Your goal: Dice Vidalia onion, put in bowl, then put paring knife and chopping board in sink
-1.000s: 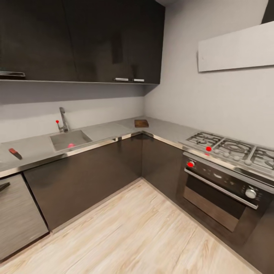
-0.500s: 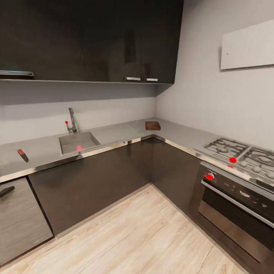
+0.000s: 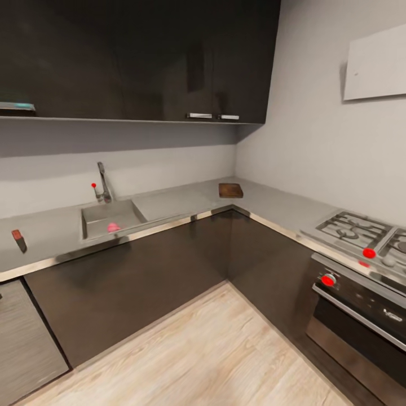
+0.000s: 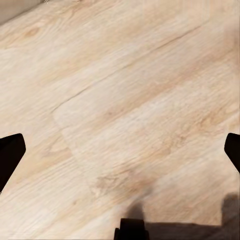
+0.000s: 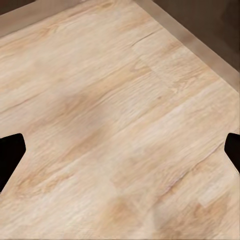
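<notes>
The sink [image 3: 100,214] is set into the grey countertop [image 3: 175,200] along the far wall, with its tap [image 3: 104,182] behind it. A small pinkish round thing, the Vidalia onion [image 3: 113,227], lies in the basin. The paring knife [image 3: 19,240] lies on the counter far to the left. In the counter's corner rests the dark brown chopping board [image 3: 230,190]. The bowl is out of view. My left gripper [image 4: 120,150] and right gripper [image 5: 120,152] both hang open over the wooden floor, holding nothing.
A gas hob [image 3: 352,230] and oven [image 3: 361,316] line the right wall. Dark wall cabinets [image 3: 141,56] hang above the counter, dark base cabinets [image 3: 146,265] stand below it. A light wooden floor [image 3: 214,349] lies between me and the counters.
The camera has turned and moved nearer the counter, so the whole picture has shifted: the board slid right, the hob slid off right. Nothing on the counter has moved.
</notes>
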Motion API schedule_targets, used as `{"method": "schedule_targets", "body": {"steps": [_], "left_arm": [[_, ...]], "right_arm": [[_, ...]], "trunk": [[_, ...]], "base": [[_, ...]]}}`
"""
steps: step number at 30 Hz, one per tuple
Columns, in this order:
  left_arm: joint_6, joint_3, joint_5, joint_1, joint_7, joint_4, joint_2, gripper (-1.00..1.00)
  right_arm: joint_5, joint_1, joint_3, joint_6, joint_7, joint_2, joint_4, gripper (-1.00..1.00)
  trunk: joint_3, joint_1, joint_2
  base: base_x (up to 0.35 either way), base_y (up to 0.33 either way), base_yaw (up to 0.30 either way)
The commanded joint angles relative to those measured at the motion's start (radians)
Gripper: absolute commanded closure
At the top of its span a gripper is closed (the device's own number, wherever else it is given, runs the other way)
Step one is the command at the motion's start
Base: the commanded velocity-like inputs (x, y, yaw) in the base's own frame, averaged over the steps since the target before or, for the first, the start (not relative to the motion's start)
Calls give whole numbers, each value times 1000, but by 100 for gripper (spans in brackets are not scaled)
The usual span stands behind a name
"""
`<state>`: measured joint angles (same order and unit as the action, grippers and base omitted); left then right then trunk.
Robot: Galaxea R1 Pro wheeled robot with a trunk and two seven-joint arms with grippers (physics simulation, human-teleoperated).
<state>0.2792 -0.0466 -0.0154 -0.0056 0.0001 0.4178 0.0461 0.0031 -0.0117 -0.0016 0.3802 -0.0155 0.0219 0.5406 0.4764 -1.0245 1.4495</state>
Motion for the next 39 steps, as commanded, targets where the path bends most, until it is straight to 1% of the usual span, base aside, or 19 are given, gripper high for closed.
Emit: {"method": "schedule_targets", "body": {"steps": [1,8,25,39], "left_arm": [[3,-1,-1,-1,0,-1,0,-100],[3,-1,-3,-1,0,-1,0,-100],[3,-1,-3,-1,0,-1,0,-100],[3,-1,-3,-1,0,0,-1,-100]], "right_arm": [[0,-1,0,3,-2,-1,-1,-100],[1,-1,1,3,0,-11,-1,-100],[2,-1,2,3,0,-13,-2,-100],[2,-1,2,2,0,-13,-2,-100]], "trunk": [[1,0,0],[1,0,0],[1,0,0],[1,0,0]], "base": [[299,-74,0],[299,-90,0],[298,-27,0],[39,0,0]]}}
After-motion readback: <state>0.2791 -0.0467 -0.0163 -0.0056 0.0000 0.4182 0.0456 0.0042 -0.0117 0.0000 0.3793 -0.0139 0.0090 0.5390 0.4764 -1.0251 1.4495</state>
